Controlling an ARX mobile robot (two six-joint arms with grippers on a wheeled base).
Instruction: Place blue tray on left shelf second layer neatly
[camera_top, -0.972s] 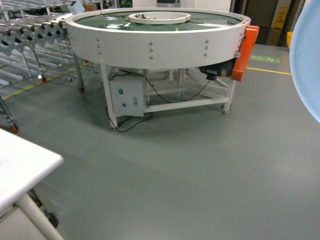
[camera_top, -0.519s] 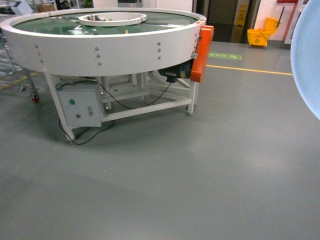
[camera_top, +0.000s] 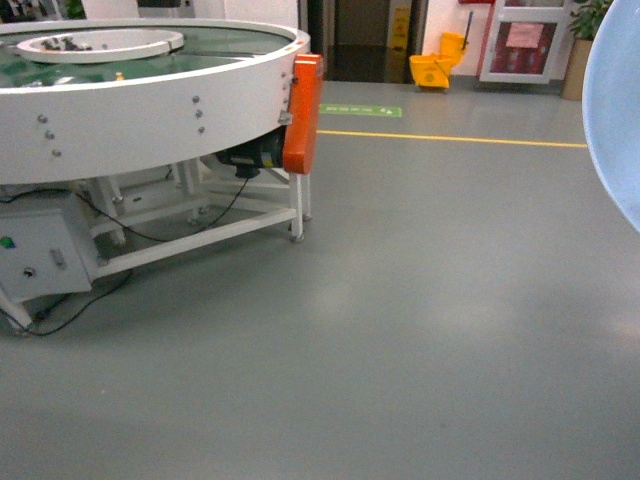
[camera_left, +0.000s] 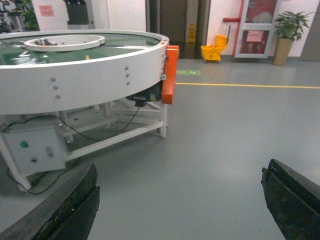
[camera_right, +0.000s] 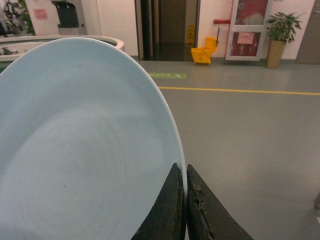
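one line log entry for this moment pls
phase: carrying | right gripper: shut on blue tray rim | left gripper: open, empty | shelf: not in view | ahead: round conveyor table, bare floor

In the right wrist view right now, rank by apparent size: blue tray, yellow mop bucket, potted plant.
1. blue tray, inflated by nearness to the camera, clamped in the right pincer
2. potted plant
3. yellow mop bucket

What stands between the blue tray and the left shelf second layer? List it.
Cannot list it: the shelf is in no view now. The right gripper is shut on the rim of the blue tray, so nothing separates those two. Ahead lies open grey floor; the round conveyor table stands to the left.
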